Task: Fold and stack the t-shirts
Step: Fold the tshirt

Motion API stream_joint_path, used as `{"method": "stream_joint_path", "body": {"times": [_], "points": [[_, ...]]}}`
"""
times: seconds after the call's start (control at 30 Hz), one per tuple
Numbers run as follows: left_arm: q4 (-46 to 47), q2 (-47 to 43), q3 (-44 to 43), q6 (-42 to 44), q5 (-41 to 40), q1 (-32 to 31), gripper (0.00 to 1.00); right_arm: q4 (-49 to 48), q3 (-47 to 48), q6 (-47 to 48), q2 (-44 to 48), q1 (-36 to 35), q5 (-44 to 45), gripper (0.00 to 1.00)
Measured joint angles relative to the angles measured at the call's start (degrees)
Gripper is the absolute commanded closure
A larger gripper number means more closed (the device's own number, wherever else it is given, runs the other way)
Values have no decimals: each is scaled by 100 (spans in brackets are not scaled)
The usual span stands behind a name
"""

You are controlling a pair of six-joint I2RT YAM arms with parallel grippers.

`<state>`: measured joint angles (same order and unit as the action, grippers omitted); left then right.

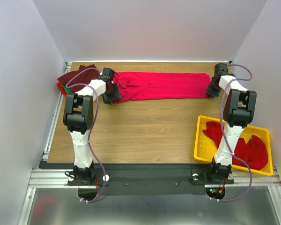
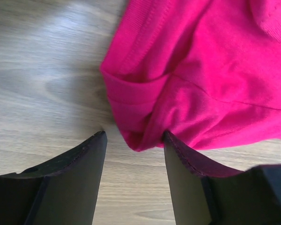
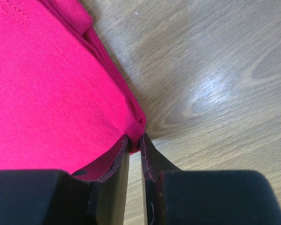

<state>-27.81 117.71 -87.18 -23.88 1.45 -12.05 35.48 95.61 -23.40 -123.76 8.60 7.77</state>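
Crimson t-shirt [image 1: 164, 86] lies as a long strip across the far counter [image 1: 145, 126]. Right jaws nearly closed, pinching its end corner. Left jaws wide open, straddling the opposite corner, gripping nothing. Judgement: close left on all layers before lifting both ends together.

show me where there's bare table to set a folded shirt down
Bare table in the middle, between the stretched red shirt and the yellow tray. Crowded: the maroon pile at the far left corner and the tray's red shirts.
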Motion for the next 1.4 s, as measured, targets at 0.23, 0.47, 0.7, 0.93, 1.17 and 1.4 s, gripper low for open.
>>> {"method": "stream_joint_path", "body": {"times": [0.23, 0.47, 0.7, 0.93, 1.17, 1.4], "points": [[39, 17, 9, -17, -7, -74, 77, 0, 0, 4, 0, 2, 2, 92], [35, 31, -7, 7, -74, -68, 88, -61, -96, 7, 70, 17, 26, 100], [-236, 31, -262, 234, -105, 46, 89, -57, -96, 162, 74, 74, 153, 100], [-442, 31, -404, 483, 94, 131, 87, -55, -96, 315, 76, 96, 267, 99], [-704, 31, -402, 636, 269, 131, 42, -63, -201, 450, 151, 114, 345, 84], [-1145, 31, -542, 623, 122, 131, 34, 133, -310, 636, 424, 186, 293, 38]]}}
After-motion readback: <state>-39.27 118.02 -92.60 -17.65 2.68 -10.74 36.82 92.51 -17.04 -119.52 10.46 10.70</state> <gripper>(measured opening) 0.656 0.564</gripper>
